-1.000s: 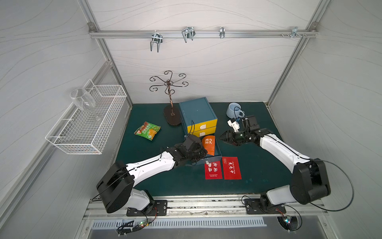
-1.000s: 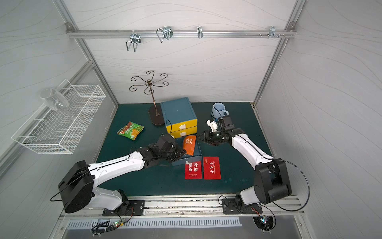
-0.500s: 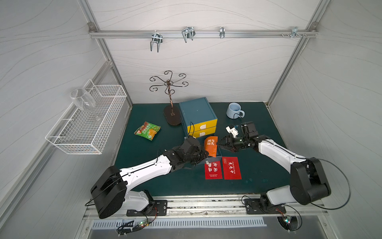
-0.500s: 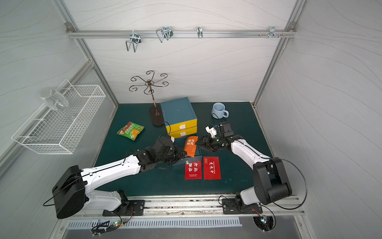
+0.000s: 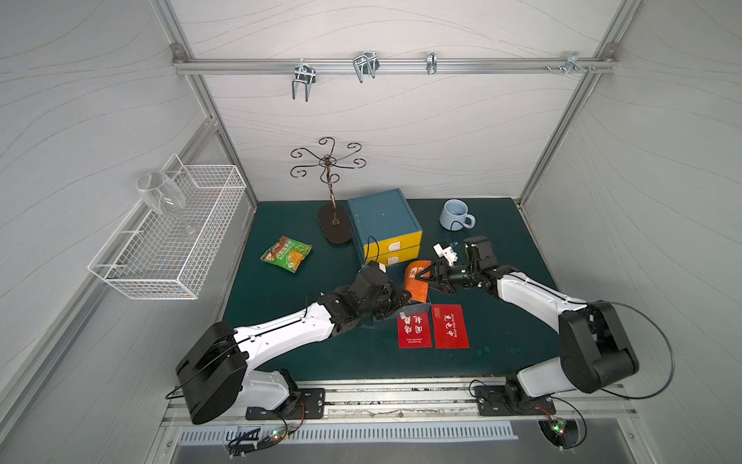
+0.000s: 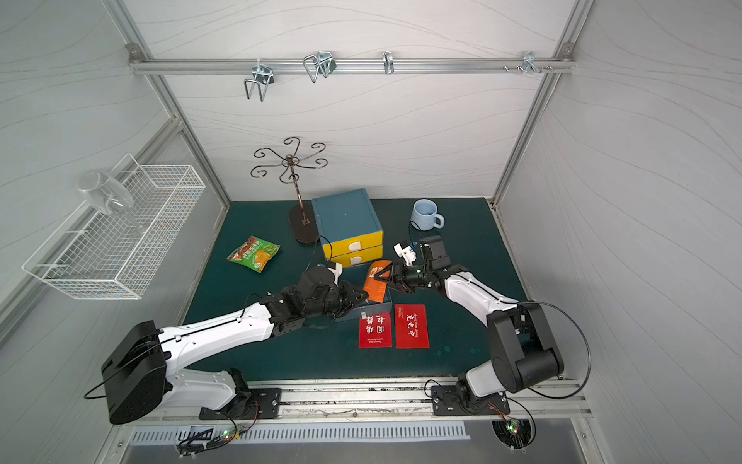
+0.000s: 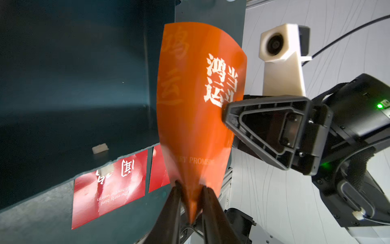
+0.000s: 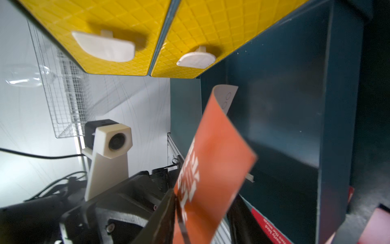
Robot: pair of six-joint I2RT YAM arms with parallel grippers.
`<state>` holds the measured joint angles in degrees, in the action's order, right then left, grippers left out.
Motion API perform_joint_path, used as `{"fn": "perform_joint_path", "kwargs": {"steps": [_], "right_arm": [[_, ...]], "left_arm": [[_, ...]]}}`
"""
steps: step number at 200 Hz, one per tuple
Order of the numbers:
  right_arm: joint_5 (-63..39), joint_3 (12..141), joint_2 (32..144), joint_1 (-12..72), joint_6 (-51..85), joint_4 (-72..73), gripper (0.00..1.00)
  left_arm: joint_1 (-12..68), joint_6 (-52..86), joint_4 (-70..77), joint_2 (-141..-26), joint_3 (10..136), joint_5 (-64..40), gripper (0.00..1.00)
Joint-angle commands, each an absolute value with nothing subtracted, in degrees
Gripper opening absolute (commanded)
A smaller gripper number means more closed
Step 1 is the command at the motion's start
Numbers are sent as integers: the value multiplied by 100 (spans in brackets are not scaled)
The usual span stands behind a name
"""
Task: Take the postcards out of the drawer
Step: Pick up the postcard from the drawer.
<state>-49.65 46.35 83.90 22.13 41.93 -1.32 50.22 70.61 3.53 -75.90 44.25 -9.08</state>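
Top views evenly bright and sharp with wide-angle bowing at the edges; wrist views dim inside the drawer, orange postcard motion-blurred, wall glaring.

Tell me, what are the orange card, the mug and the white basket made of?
Orange card: probably thin glossy cardboard. It curls where the left pincer pinches it, and light shines off it.
Mug: looks like glazed pale-blue ceramic, smooth and thick-walled, though it could be plastic.
Basket: white-coated metal wire, as its thin open grid suggests.
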Motion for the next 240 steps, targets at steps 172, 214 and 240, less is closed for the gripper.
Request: {"fn": "perform_joint_path", "kwargs": {"steps": [172,214,240], "right_arm": [[-6709,4377,6966,1679,5138,984,0],[-6793,4399,6893,1678,5559,1455,0],[-6782,4377,6907,1679,5614,1529,0]], "left_arm": [[5045,5454,2112,-6513,3739,-1731,79],[5045,5226,2714,-6739,4003,-2246,79],[5045,5089,2799,-6864,4174,-2403,70]]}}
